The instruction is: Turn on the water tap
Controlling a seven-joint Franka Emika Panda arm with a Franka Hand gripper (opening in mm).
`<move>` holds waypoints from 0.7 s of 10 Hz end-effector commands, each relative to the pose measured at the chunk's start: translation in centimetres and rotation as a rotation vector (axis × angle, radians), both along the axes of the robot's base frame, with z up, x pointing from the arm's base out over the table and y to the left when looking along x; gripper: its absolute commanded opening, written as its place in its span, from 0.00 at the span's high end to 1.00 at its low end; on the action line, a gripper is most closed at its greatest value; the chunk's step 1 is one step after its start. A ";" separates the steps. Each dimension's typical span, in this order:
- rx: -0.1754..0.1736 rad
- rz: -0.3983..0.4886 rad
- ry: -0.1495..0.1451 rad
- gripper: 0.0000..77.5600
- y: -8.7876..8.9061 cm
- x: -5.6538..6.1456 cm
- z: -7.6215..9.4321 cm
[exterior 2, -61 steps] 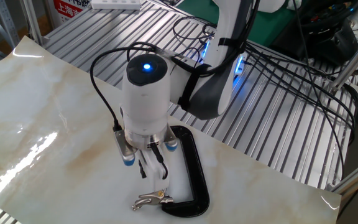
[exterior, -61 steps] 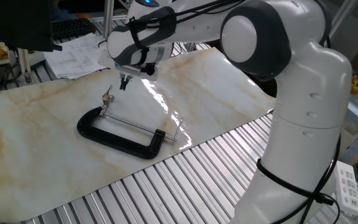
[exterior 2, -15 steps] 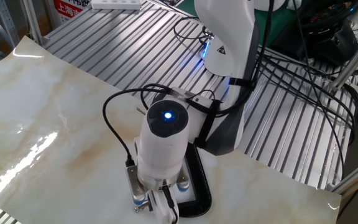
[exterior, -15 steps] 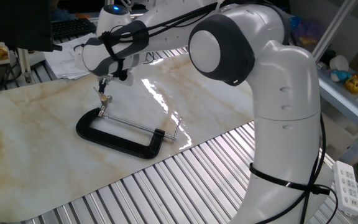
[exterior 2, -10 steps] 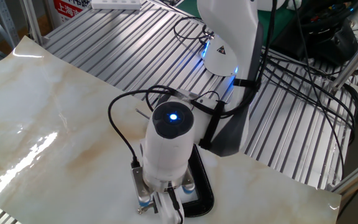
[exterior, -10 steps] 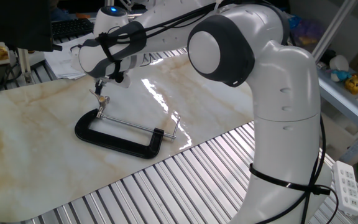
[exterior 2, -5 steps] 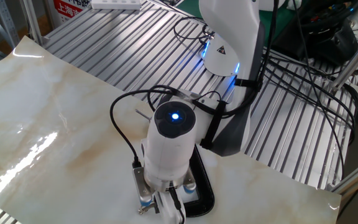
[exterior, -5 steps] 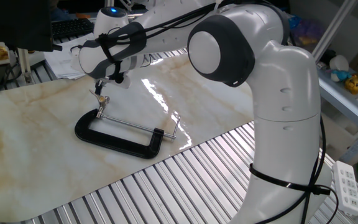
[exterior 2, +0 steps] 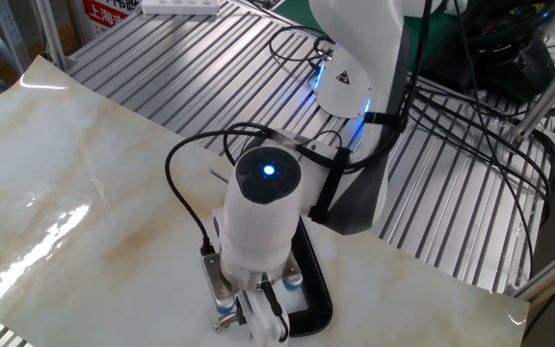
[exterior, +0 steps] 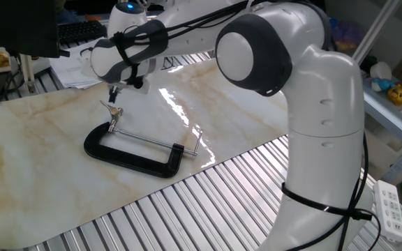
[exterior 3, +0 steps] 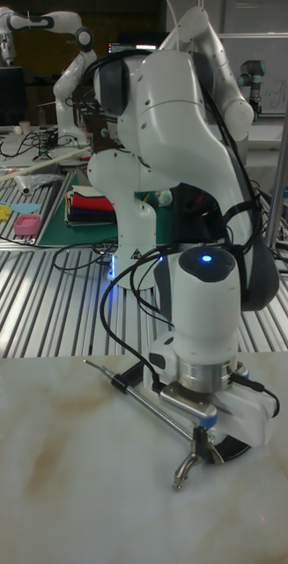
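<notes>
Brass-tipped water tap under gripper.

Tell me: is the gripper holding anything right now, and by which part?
No, it is holding nothing. The gripper sits just above the water tap, and its shut fingers are not holding it.

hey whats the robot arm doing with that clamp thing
The white robot arm has its gripper lowered right over the small silver-and-brass T-shaped tap handle that stands at one end of the black C-clamp lying on the marble-patterned tabletop. From the tall fixed view the gripper's fingertips look to be at the handle, but they are not clamped on it. The clamp's thin steel screw rod lies flat.
</notes>
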State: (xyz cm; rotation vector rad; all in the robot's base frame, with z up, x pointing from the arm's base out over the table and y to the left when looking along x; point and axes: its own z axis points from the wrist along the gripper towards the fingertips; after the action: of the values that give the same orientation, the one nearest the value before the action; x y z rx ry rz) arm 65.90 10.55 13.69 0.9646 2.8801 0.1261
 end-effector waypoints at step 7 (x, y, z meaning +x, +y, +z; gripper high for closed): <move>-0.031 0.249 0.029 1.00 -6.2 -2.3 4.1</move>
State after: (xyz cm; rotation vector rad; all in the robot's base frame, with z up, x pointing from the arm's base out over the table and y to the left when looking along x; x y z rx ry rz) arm 64.32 5.28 16.96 0.6607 2.9918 0.0948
